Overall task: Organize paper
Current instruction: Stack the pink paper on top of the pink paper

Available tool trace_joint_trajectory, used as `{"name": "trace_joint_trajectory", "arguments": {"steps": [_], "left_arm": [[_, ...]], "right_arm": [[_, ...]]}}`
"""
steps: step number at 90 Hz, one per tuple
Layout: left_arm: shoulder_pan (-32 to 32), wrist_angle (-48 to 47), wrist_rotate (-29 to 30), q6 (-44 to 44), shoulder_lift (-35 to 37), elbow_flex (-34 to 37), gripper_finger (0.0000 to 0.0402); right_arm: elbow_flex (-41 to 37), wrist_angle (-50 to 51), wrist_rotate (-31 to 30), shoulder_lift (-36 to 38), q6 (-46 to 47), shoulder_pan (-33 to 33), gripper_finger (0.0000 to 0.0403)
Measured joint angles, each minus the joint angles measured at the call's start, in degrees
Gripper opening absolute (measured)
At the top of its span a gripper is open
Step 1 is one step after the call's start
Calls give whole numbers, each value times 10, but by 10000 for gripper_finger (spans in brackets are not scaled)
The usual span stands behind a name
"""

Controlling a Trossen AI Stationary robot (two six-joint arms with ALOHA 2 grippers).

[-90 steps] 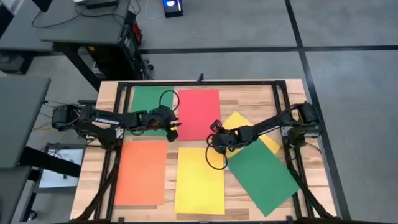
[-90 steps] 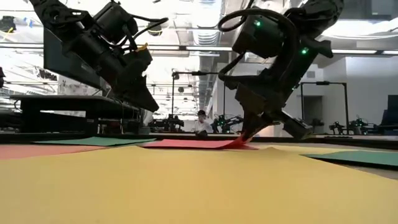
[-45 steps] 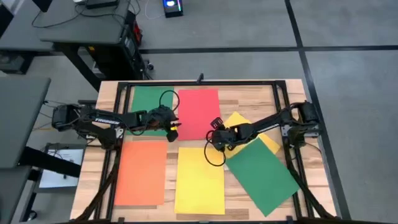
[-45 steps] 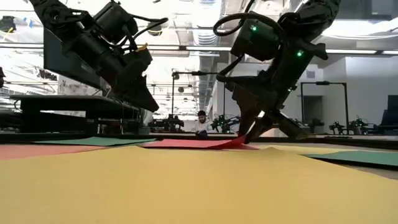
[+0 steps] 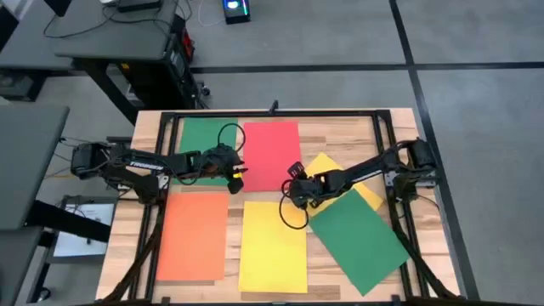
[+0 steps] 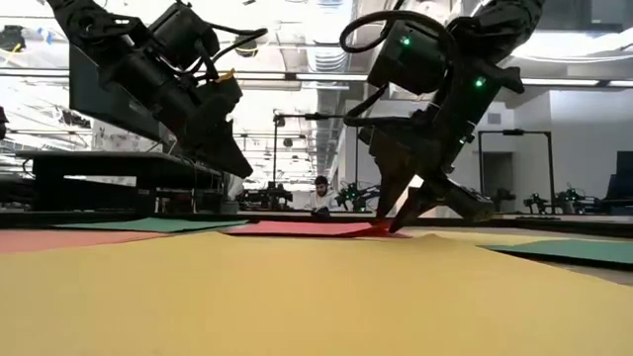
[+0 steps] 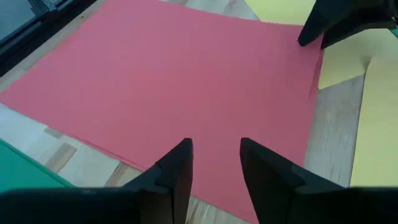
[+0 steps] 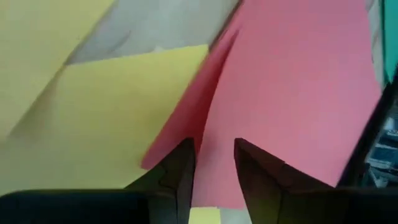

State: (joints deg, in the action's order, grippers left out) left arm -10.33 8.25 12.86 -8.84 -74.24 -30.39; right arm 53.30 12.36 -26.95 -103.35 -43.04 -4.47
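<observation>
Right gripper (image 6: 398, 220) hovered spread at the red sheet's (image 5: 271, 155) corner, probably not pinching it. Left gripper (image 5: 240, 177) sat slightly parted by its opposite edge. Six sheets total: two green, two yellow, one orange.

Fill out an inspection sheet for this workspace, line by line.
Surface: pale wooden table inside a black frame.
Job's things: flat paper sheets, namely red sheet, green sheet at the back, orange sheet, yellow sheet in front, a second green sheet lying askew over another yellow sheet.
Clutter: nothing seen.
Grippers: left gripper open, above the red sheet's left edge; right gripper open at the red sheet's raised near right corner.
Cables: black loops on both arms.
Surroundings: grey desks, lab room.
</observation>
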Motion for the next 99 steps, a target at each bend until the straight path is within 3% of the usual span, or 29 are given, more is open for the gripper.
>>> {"name": "trace_joint_trajectory", "arguments": {"steps": [42, 72, 88, 99], "left_arm": [[0, 0, 0, 0, 0, 0, 117], [0, -16, 0, -6, 0, 0, 117], [0, -48, 0, -17, 0, 0, 117], [0, -49, 0, -18, 0, 0, 117]], "right_arm": [[2, -16, 19, 0, 4, -3, 104], [72, 51, 73, 0, 84, -27, 104], [79, 102, 119, 39, 163, -19, 100], [38, 105, 124, 95, 211, 20, 88]]}}
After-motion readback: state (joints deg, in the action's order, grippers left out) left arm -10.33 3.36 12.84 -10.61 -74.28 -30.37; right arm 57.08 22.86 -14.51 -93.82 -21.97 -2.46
